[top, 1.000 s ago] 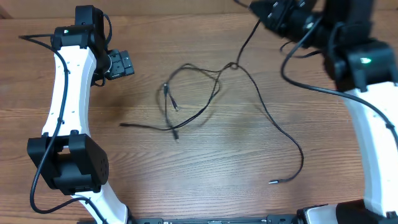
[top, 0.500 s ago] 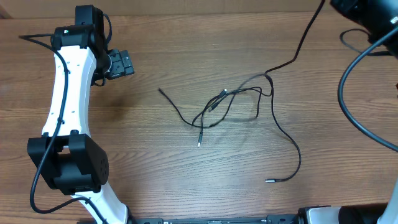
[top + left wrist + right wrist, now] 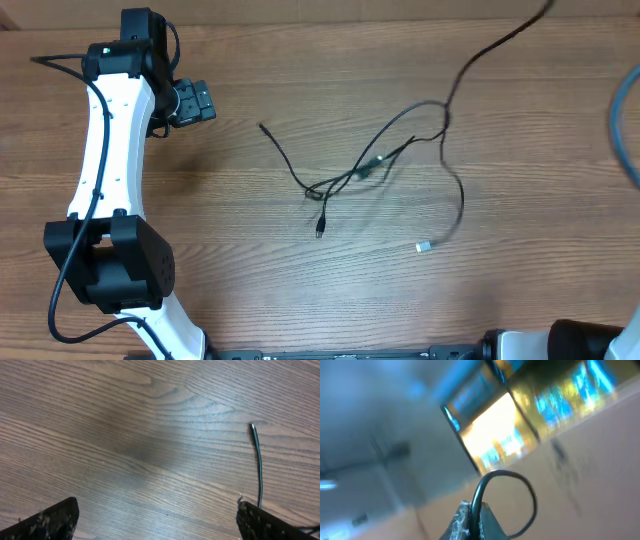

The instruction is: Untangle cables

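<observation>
Cables (image 3: pixel 372 163) tangled on wooden table (image 3: pixel 250 270), right pincer (image 3: pixel 472 521) apparently pinching one

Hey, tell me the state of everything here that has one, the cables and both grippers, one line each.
cables, tangled together mid-table, one strand drawn up toward the top right edge.
silver-tipped plug end, loose on the table, not held.
left gripper, open, empty, over the table.
right gripper, shut on one of the cables, outside the overhead view.
</observation>
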Controlling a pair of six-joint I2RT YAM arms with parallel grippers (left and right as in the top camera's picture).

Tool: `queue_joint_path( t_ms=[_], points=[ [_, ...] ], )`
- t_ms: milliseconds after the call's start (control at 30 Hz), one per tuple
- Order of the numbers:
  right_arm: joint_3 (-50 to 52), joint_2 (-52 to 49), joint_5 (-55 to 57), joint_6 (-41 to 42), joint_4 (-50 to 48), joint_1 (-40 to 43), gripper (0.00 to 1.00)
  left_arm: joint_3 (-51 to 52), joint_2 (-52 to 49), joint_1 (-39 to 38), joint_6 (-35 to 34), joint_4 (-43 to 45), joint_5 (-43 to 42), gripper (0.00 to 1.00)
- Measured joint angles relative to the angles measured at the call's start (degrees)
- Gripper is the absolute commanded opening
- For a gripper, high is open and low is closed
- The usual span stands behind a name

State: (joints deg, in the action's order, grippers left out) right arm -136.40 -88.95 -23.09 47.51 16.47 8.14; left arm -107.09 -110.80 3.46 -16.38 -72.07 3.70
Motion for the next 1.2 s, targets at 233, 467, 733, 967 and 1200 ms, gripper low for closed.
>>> queue_joint_path(
  t_ms=[233,467,733,967,1200],
  points=[
    [-0.2,-0.6,7.3,17.5,-29.9,8.2,0.04,0.0,0.0,0.0,0.0,0.0,0.0,1.0],
    [-0.5,-0.7,11.8,22.8,-27.5,8.4,0.04,0.0,0.0,0.0,0.0,0.1,0.0,1.0],
    [-0.6,-2.6,6.8,20.4,-13.8,8.4,0.04,0.0,0.0,0.0,0.0,0.1,0.0,1.0],
    [-0.7,-5.2,9.8,0.2,25.0,8.4,0.04,0.0,0.0,0.0,0.0,0.0,0.0,0.99],
    [-0.5,-14.5,20.3,-14.8,54.2,8.4,0.28,0.0,0.0,0.0,0.0,0.1,0.0,1.0]
  ],
)
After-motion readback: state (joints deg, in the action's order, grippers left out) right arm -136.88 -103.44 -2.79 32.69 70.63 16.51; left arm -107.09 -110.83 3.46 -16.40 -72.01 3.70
